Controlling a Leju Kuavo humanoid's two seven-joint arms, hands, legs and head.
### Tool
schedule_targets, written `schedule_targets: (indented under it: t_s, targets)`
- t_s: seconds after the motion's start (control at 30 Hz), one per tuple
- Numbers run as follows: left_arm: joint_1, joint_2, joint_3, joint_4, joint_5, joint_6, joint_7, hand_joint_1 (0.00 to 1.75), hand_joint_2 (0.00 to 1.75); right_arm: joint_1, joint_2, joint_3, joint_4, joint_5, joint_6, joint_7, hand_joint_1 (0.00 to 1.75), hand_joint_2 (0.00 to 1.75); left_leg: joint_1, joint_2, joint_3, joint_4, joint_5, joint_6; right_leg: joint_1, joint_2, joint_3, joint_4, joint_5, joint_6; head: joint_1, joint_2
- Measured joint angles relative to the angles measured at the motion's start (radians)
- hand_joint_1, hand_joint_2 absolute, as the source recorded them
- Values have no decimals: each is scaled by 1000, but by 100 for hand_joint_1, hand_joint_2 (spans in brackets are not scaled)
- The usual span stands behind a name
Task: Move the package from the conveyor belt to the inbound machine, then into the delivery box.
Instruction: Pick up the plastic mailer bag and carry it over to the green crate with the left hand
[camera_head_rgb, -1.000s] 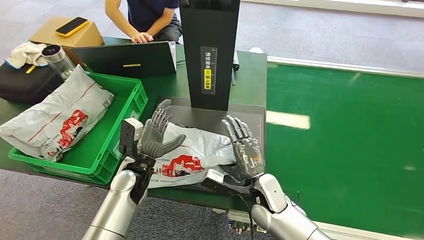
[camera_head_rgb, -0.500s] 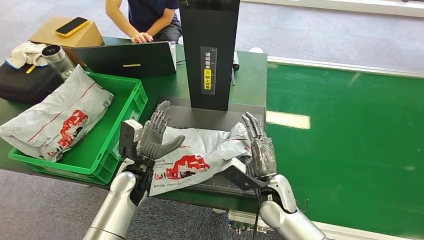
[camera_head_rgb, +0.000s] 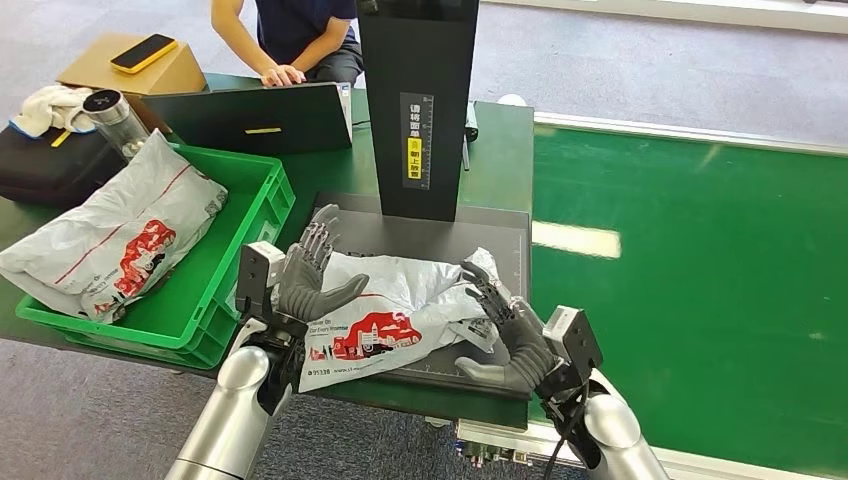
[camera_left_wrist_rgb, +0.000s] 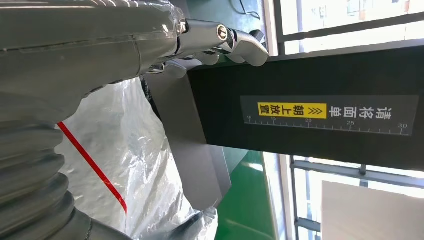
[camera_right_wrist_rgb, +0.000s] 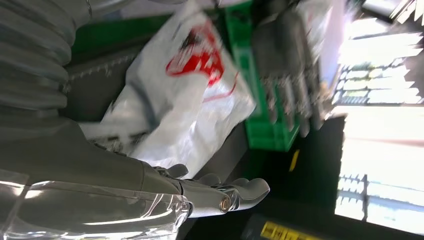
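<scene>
the package (camera_head_rgb: 395, 312), a white poly bag with red print, lies on the dark plate (camera_head_rgb: 425, 235) of the inbound machine (camera_head_rgb: 418, 105), its long axis running from the near left to the far right, the printed end toward the near left edge of the bench (camera_head_rgb: 500, 160). the left robot hand (camera_head_rgb: 310, 270) stands at the package's left end with fingers spread, palm against the bag and not closed on it. the right robot hand (camera_head_rgb: 505, 330) is at the right end, fingers apart and laid against the crumpled plastic, thumb low on the plate; no grip shows. the machine's black column rises at the far side of the plate, with a yellow label and a scale on its face. left of the plate sits a green delivery box (camera_head_rgb: 235, 265) holding a second white bag (camera_head_rgb: 110, 235), which leans over its far left rim. farther off are an open laptop (camera_head_rgb: 250, 118), a metal bottle (camera_head_rgb: 115, 115), a cardboard box (camera_head_rgb: 135, 68) with a phone (camera_head_rgb: 145, 52) on it, and a person (camera_head_rgb: 290, 35) seated behind. to the right runs the green conveyor belt (camera_head_rgb: 690, 270); grey carpet floor (camera_head_rgb: 620, 70) lies around.
</scene>
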Motion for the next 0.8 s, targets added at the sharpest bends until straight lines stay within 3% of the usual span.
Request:
schedule_targets:
  t_s: [0.13,0.33,0.57,0.8]
  targets:
    - [2,0,4,-15,-8,-10,11,0,175,14,14,-43,-23,-61,108,0,0,175,0,0,0,0,0,0,0,0,0,0,0,0,0,0]
    - [46,4,17,-74,-61,-21,38,0,175,55,31,-130,-65,-36,94,5,0,175,0,0,0,0,-1,1,0,0,0,0,0,0,0,0]
    - [136,43,-38,-203,-418,-2,136,0,175,119,58,-243,-141,12,106,0,0,175,0,0,0,0,-1,2,0,0,0,0,-1,1,0,0]
    - [147,65,-140,-215,-589,-50,189,0,175,140,78,-278,-180,41,108,-2,0,175,0,0,0,0,-1,2,0,0,0,0,-1,1,0,0]
